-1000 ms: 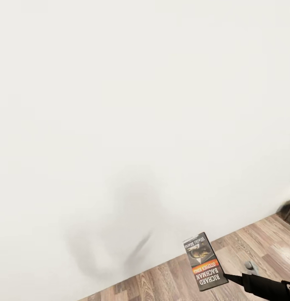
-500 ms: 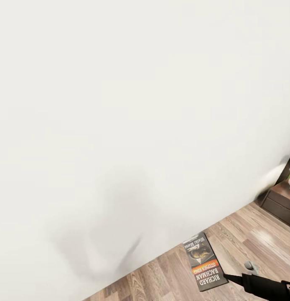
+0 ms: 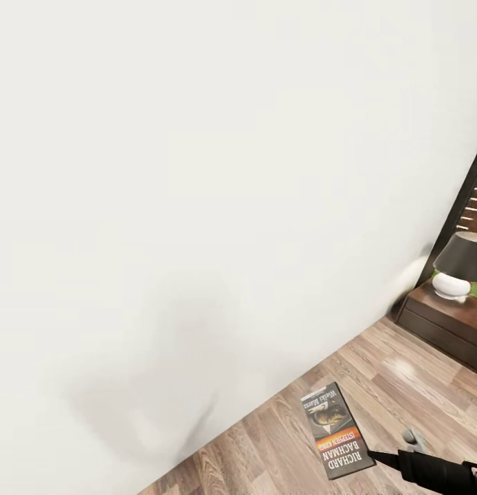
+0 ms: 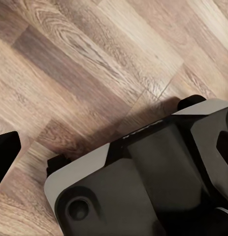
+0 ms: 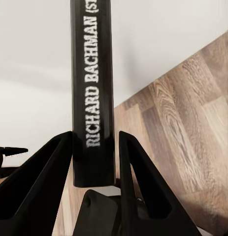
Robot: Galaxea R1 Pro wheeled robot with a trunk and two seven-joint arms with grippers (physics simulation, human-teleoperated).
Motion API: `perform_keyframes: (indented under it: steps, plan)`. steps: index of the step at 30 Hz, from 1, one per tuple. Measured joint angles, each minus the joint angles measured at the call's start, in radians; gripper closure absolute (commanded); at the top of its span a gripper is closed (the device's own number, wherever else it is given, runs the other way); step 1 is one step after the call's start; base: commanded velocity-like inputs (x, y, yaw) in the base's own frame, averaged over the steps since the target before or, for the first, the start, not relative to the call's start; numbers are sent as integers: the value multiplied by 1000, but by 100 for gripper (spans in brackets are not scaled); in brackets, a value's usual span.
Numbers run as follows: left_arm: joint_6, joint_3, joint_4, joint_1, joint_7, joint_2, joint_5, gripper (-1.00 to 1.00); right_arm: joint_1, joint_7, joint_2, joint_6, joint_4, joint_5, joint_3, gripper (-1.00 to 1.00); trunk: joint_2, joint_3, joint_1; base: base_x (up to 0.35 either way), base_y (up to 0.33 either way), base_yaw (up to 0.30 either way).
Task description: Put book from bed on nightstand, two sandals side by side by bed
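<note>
1. Book [image 3: 337, 431], one thin paperback with a grey-black cover photo, an orange band and white "RICHARD BACHMAN" lettering, is hanging in the air above the floor [image 3: 376, 385], gripped at its lower edge by the right end effector [image 3: 376, 456].
2. In the right wrist view the two dark fingers [image 5: 49, 167] are pressing against both sides of the book's black spine [image 5: 92, 93], so the right end effector is clamping the book.
3. One nightstand [image 3: 445, 323], dark brown with two drawer fronts, is standing at the far right against the wall [image 3: 197, 172]; whether anything is lying in its drawers cannot be told.
4. One lamp [image 3: 460, 269] with a white base and dark shade is sitting on the nightstand's top.
5. The white wall is taking up most of the head view, meeting brown wood planks below, and a black window frame [image 3: 472, 192] is rising behind the lamp.
6. The left wrist view is looking down on the floor and the robot's grey-and-black base [image 4: 158, 182]; two dark fingertips are showing, one at each side edge, and the left end effector is apart.
</note>
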Motion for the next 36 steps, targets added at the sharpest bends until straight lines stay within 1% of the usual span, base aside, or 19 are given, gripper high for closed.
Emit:
perform_keyframes:
  steps: [28,36]
  plan:
    - [0,0,0,0,0,0,0,-100,0,0,0,0,0,0,0,100,0,-20,0,2,0,-241]
    - [0,0,0,0,0,0,0,-100,0,0,0,0,0,-1,-2,100,0,-22,-1,244,0,-51]
